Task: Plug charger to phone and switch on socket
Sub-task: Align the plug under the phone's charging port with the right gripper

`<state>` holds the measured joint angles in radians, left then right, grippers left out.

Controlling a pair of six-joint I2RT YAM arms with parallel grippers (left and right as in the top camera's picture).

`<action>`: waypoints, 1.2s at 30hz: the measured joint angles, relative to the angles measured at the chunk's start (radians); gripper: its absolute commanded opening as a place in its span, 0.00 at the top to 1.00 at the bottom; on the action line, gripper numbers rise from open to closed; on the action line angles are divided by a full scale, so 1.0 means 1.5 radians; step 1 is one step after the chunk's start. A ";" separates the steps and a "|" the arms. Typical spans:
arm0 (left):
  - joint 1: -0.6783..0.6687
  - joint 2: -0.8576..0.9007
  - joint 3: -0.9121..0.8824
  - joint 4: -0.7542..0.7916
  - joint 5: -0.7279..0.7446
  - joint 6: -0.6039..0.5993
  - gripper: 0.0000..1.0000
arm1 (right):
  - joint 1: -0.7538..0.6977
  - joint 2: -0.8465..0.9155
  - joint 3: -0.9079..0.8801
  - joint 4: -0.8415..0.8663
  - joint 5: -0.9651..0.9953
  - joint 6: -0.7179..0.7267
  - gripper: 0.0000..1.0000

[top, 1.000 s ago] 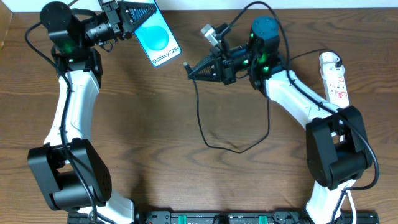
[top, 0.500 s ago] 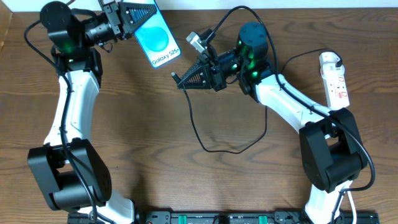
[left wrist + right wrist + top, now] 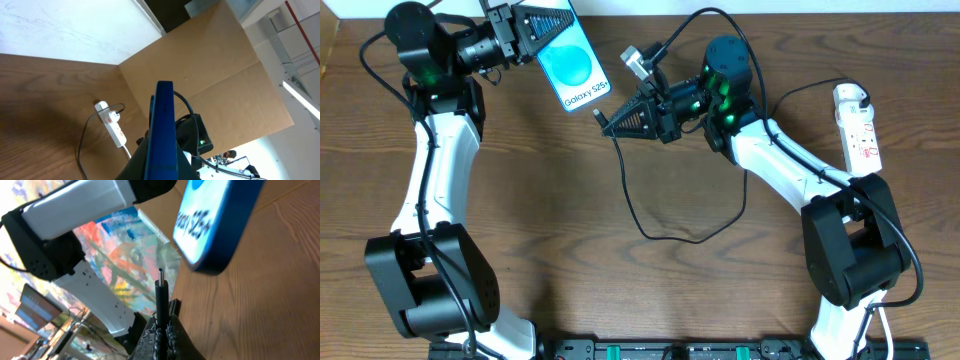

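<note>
My left gripper is shut on the phone, a blue-screened handset with "Galaxy S25+" text, held above the table at the back left. In the left wrist view the phone shows edge-on between the fingers. My right gripper is shut on the charger's black plug, whose tip sits just below the phone's lower edge without touching it. In the right wrist view the plug tip points up at the phone's bottom edge. The black cable loops over the table. The socket lies at the far right.
The white power strip also shows in the left wrist view with a black cable running to it. A brown cardboard wall stands at the right side of the table. The right arm's white links stretch across the right half of the table.
My right gripper has carried the plug slightly left, from close by to just under the phone's bottom edge. The left gripper and phone have stayed put.
</note>
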<state>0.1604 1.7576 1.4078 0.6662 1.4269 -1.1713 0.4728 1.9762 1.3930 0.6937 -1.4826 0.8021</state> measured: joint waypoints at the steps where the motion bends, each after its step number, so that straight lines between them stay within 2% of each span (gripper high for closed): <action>1: 0.000 0.000 0.000 0.000 0.000 0.000 0.93 | 0.000 0.000 0.000 0.000 0.005 0.001 0.99; 36: -0.014 0.000 0.000 -0.002 -0.018 0.014 0.93 | 0.000 0.000 0.000 -0.037 0.079 0.004 0.99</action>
<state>0.1387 1.7576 1.4078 0.6628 1.4002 -1.1500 0.4728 1.9762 1.3930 0.6380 -1.3636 0.8085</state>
